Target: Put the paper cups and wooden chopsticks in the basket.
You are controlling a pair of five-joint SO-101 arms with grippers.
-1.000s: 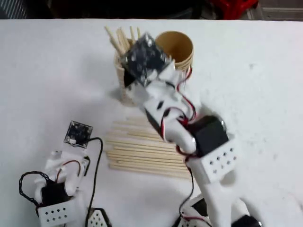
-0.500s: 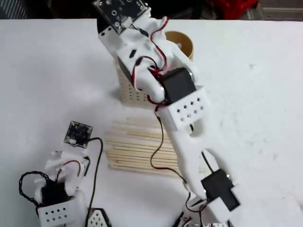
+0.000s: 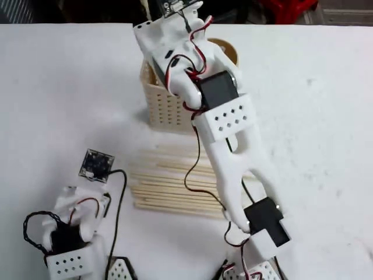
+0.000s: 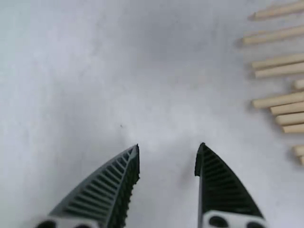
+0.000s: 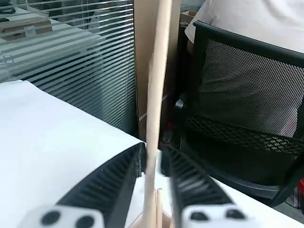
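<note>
Over the basket (image 3: 165,108), near the far edge of the table (image 3: 70,58), the right gripper (image 5: 152,154) pinches a chopstick (image 5: 159,71); the left gripper (image 4: 167,151) gapes wide.

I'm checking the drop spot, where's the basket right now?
High view: the basket sits far-centre on the table, under the right arm, just beyond the loose chopsticks.

White table (image 3: 58,87), black mesh chair (image 5: 247,109), slatted window blinds (image 5: 71,52); red object (image 3: 288,9) past the table's far edge

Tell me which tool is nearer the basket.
Right. The right tool is over the basket, closed on a chopstick; the left tool is open over the table beside the loose chopsticks.
</note>
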